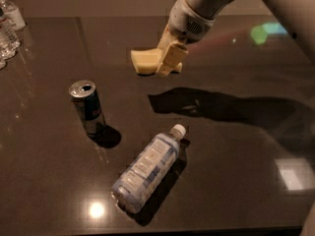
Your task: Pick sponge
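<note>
**Above the dark table (236,181): sponge (143,62) in the gripper's (167,67) clasp**

Toward the far middle of the tabletop, closed on the pale yellow sponge and gripping it by its right end, cream fingers (173,57) angled down and leftward from the white arm (197,9). Held off the surface, judging by the shadow (197,102) thrown well apart on the table, nearer the camera. Jutting out to the left of the fingers, roughly level.

Nearer and to the left, well apart from the sponge: a slim can (87,104), upright, blue and silver, opening showing dark on top. Cannot tell what, if anything, is inside.

Near front centre: a clear plastic bottle (146,170) on its side, white cap (178,130) on and pointing toward the back right, pale label round its middle. See-through, but level of any liquid not to be made out. Apart from the can, not touching.

At the far left edge: more clear bottles (7,28), upright, cut off by the frame, one with a white cap. Contents not to be made out.
</note>
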### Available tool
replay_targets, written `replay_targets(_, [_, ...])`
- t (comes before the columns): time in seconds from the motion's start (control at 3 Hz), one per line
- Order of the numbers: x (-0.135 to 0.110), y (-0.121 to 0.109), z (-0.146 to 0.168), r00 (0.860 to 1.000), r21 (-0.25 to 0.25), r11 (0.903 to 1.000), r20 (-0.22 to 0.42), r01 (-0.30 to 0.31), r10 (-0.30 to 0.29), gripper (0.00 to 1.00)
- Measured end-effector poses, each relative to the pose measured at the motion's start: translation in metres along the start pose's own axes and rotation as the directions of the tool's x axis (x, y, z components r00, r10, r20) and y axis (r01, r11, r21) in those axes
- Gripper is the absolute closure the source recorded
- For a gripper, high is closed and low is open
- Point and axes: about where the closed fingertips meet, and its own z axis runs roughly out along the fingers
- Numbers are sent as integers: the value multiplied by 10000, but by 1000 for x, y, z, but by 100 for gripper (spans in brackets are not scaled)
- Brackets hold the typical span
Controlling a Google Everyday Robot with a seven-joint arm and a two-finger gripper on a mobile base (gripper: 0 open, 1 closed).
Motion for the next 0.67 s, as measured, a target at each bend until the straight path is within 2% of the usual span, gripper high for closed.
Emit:
replay_targets(0.33, [7, -4, -37, 9999, 444, 9989, -47, 142, -140, 100])
replay_targets(0.67, [8, -4, -37, 9999, 453, 9989, -45, 141, -139, 100])
